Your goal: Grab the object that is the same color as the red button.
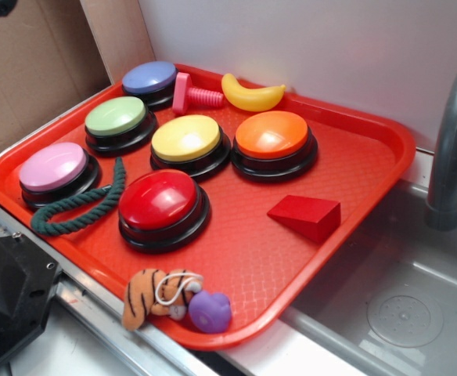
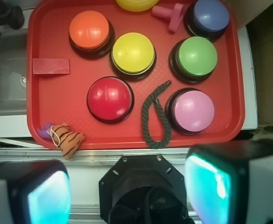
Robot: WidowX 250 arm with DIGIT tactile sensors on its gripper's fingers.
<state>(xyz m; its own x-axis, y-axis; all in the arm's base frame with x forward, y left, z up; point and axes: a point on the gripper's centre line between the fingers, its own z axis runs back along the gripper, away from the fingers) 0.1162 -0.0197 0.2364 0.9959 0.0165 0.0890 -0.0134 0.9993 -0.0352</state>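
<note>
Red tray beside steel sink

The wedge is a small matte red ramp-shaped block, lying flat on its broad face on the tray, its thin edge toward the red button and its tall end toward the tray's sink-side rim. It lies alone, well apart from the button, near the tray's edge. The red button is a large glossy red dome on a black round base, sitting upright near the tray's middle
</note>
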